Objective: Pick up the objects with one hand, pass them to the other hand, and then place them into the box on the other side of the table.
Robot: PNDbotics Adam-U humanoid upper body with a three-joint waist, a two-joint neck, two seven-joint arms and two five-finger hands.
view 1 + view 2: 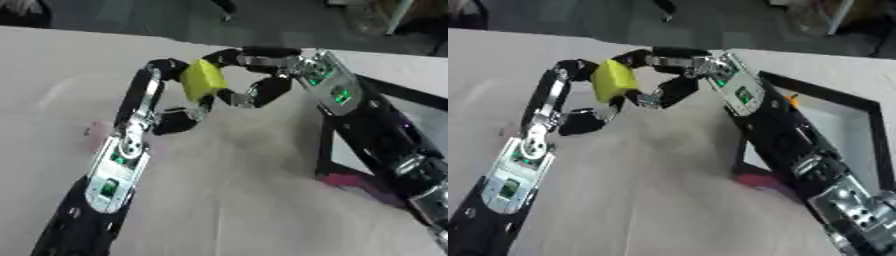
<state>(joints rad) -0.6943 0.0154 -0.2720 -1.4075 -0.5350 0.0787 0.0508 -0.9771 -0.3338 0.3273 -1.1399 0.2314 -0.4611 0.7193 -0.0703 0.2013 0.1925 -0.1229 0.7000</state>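
Note:
A yellow block-like object hangs above the beige table, held between both hands. My left hand comes up from the lower left; a long finger arches over the object's left side and the thumb curls in below it. My right hand reaches in from the right, one finger curled over the top of the object and another hooked under its right edge. The black-rimmed box lies on the table at the right, partly hidden behind my right forearm.
Something small and orange shows inside the box near its far edge. A magenta patch lies on the table under my right forearm. The table's far edge runs along the top, with dark floor beyond.

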